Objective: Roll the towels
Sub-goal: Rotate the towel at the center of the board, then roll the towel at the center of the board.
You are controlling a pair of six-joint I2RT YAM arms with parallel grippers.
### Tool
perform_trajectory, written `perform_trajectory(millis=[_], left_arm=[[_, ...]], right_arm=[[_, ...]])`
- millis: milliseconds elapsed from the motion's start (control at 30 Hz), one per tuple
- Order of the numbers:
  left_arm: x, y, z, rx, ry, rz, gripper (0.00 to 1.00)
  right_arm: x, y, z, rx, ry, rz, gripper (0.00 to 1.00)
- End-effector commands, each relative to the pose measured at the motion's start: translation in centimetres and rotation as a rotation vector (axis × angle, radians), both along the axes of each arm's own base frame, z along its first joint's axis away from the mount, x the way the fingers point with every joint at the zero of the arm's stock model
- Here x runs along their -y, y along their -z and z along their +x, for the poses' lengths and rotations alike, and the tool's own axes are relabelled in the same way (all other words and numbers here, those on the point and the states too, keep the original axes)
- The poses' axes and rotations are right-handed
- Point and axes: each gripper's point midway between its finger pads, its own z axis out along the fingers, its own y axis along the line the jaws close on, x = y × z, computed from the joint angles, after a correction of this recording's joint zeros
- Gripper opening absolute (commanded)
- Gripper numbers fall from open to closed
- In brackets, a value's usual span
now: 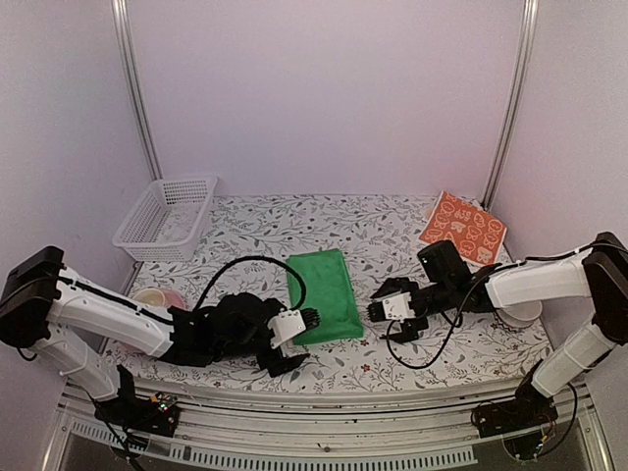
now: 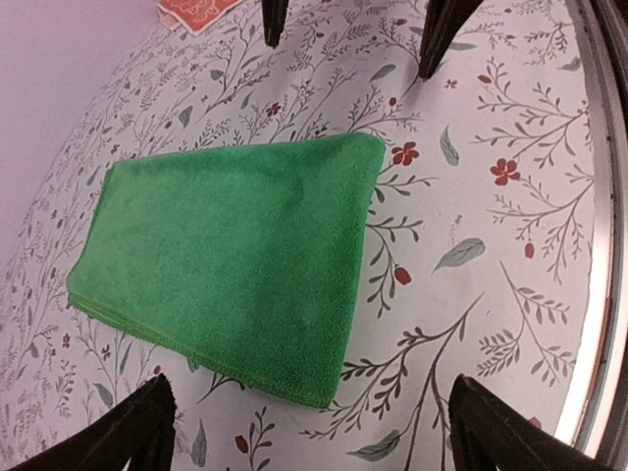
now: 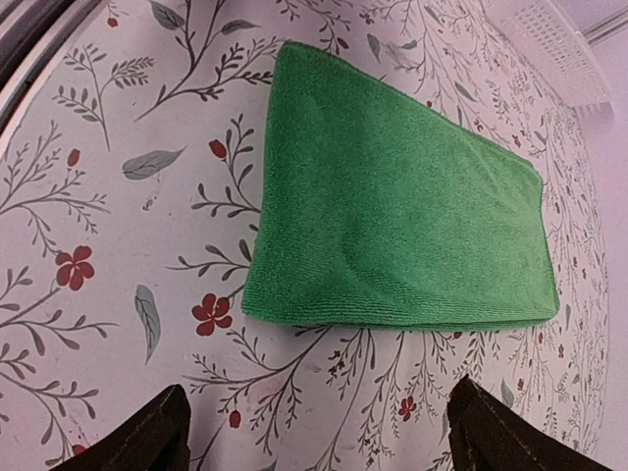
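The folded green towel [image 1: 324, 294] is found flat at mid-table, between the left gripper [image 1: 303, 340] and right gripper [image 1: 383, 316]. Both are spread wide, nothing held. The orange-red towel [image 1: 463, 230] is noted far right.

Both arms lie stretched low over the table's near half, elbows out, forearms reaching inward toward each other. The left gripper [image 1: 304, 340] points right and the right gripper [image 1: 381, 316] points left, both with jaws spread wide and holding nothing.
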Motion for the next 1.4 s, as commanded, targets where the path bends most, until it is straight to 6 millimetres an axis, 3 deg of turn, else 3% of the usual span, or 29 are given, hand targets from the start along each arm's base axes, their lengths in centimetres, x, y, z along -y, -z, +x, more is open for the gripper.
perform_trajectory(millis=[0,133,300,633,1033,1200,1367], left_arm=[[-0.6,1.2,-0.6,0.128,0.115,0.119,0.97],[-0.4,2.1,0.0,0.153,0.114,0.138,0.97],[-0.3,3.1,0.2,0.174,0.103,0.131,0.97],[0.0,5.8,0.2,0.139,0.101,0.178,0.96],[-0.5,3.3,0.2,0.177,0.079,0.083,0.95],[-0.6,3.1,0.3,0.182,0.072,0.072,0.95],[-0.7,3.0,0.3,0.183,0.072,0.069,0.95]], right_arm=[[-1.7,1.4,2.5,0.093,0.101,-0.106,0.89],[-2.2,3.1,2.6,0.111,0.125,-0.167,0.84],[-2.5,3.9,2.0,0.102,0.111,-0.180,0.79],[-3.3,4.2,-1.3,0.059,-0.004,-0.169,0.78],[-3.8,4.7,-1.5,0.040,0.000,-0.178,0.68],[-4.2,5.3,-2.0,0.027,-0.009,-0.187,0.66],[-4.6,5.9,-1.4,0.031,0.025,-0.200,0.57]])
